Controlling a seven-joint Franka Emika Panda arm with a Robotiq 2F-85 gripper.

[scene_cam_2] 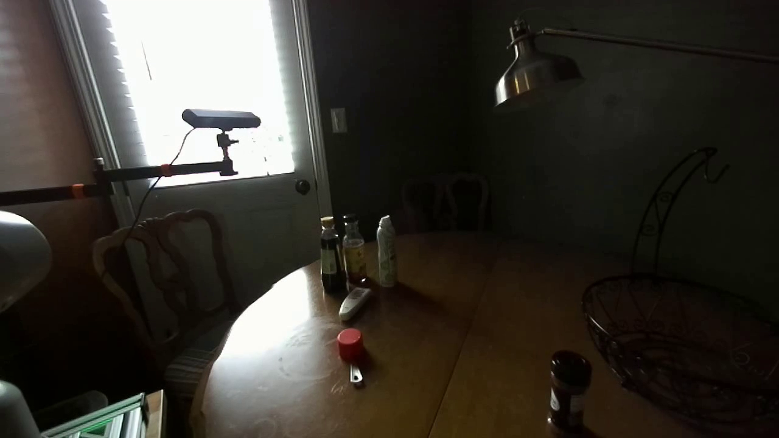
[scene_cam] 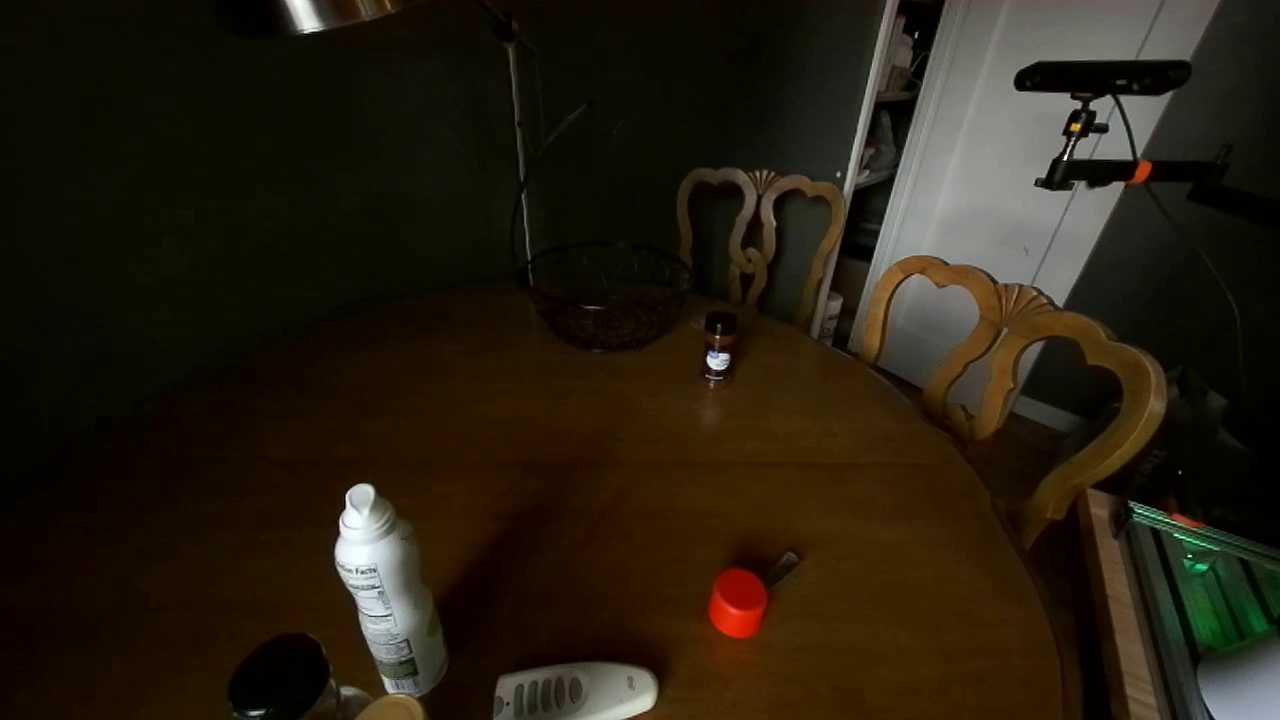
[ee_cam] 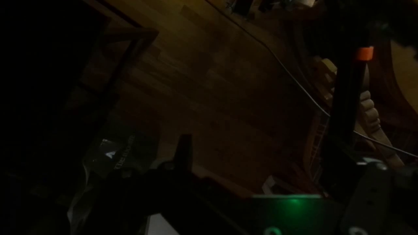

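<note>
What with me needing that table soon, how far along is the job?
Done: nothing looks clearly finished; the white bottle and dark jar stand apart on the table. In hand: seemingly nothing; the wrist view is dim, but no object shows between the fingers, with floor beyond. Left: likely the handling itself, since neither exterior view shows the fingers near those two things.
</note>
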